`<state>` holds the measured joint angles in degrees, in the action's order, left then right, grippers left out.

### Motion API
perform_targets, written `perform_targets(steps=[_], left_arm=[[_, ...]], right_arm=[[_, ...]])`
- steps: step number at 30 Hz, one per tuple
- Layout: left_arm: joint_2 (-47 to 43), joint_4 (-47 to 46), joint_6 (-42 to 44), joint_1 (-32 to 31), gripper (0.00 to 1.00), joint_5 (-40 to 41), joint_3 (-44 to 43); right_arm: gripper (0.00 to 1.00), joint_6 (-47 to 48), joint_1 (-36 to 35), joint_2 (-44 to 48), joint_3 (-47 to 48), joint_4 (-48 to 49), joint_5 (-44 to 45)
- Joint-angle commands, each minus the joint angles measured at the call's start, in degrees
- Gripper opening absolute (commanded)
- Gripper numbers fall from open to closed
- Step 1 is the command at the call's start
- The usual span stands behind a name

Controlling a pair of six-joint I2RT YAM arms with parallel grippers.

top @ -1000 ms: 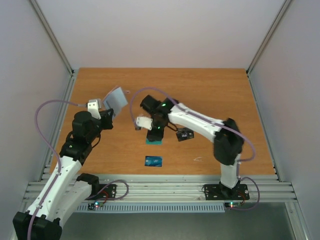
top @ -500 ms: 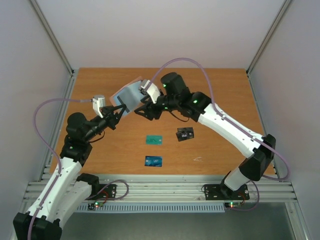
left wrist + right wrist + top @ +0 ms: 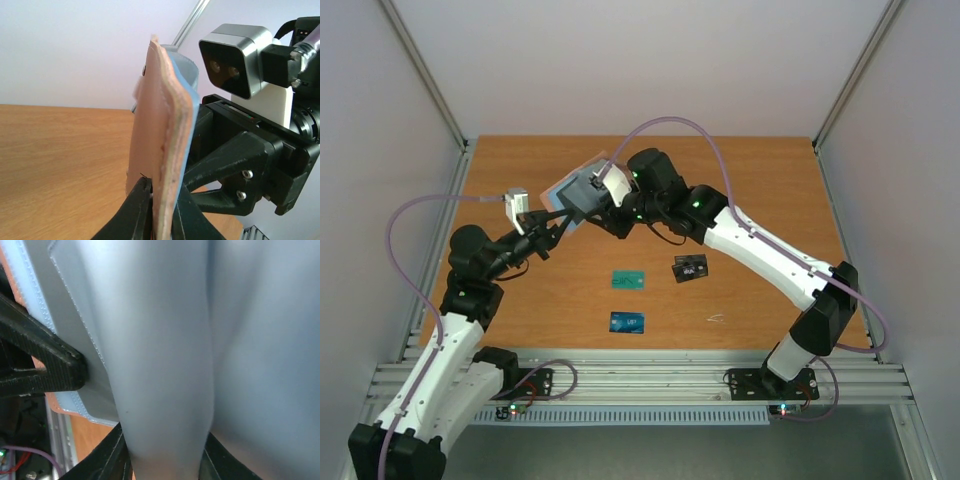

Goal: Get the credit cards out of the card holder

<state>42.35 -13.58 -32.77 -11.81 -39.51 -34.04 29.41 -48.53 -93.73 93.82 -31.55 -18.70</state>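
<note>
Up off the table since a second ago, the right gripper (image 3: 603, 196) has left the green card (image 3: 629, 279) and come in against the raised card holder (image 3: 576, 188). Nearest me, the dark blue card (image 3: 627, 322) lies flat on the table (image 3: 770, 180), at 6 o'clock of the green one. The black card (image 3: 690, 268) lies at 3 o'clock of it, its white marks too small to read. Farther back, toward 11 o'clock, the left gripper (image 3: 160, 212) is clenched on the holder's lower edge, keeping it upright in the air. The right fingers (image 3: 114, 460) straddle a ridge of its blue-grey lining; whether they clamp it, I cannot tell.
</note>
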Motion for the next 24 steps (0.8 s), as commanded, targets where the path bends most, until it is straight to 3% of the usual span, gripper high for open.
perform_targets(steps=[1,7,9,13,18,21,24], left_arm=[[-0.79,-5.44,-0.07,-0.59,0.01,-6.01,-1.36],[-0.93,-3.02,1.61,-0.65,0.00,-4.65,-1.22],[-1.08,-0.26,3.43,-0.67,0.00,-3.04,-1.45],[-0.70,9.73,9.75,-0.87,0.00,-0.20,-4.23],[0.32,25.75,21.19,-1.75,0.00,15.45,-7.76],[1.12,29.43,28.12,-2.71,0.00,27.73,-8.11],[2.71,31.16,40.27,-4.27,0.00,37.98,-7.86]], right_arm=[[0.25,-0.65,1.19,-0.35,1.38,1.35,-2.44],[0.27,-5.60,6.53,1.40,-0.67,1.69,-10.21],[0.34,-9.54,9.12,2.77,-2.83,3.20,-7.87],[0.38,-15.87,15.14,4.09,-4.83,1.91,-1.28],[0.41,-14.55,17.03,4.18,-3.24,-4.70,2.86],[0.41,-11.69,15.69,5.12,-2.88,-5.40,2.57],[0.42,-4.21,9.84,5.80,-2.16,-4.49,2.94]])
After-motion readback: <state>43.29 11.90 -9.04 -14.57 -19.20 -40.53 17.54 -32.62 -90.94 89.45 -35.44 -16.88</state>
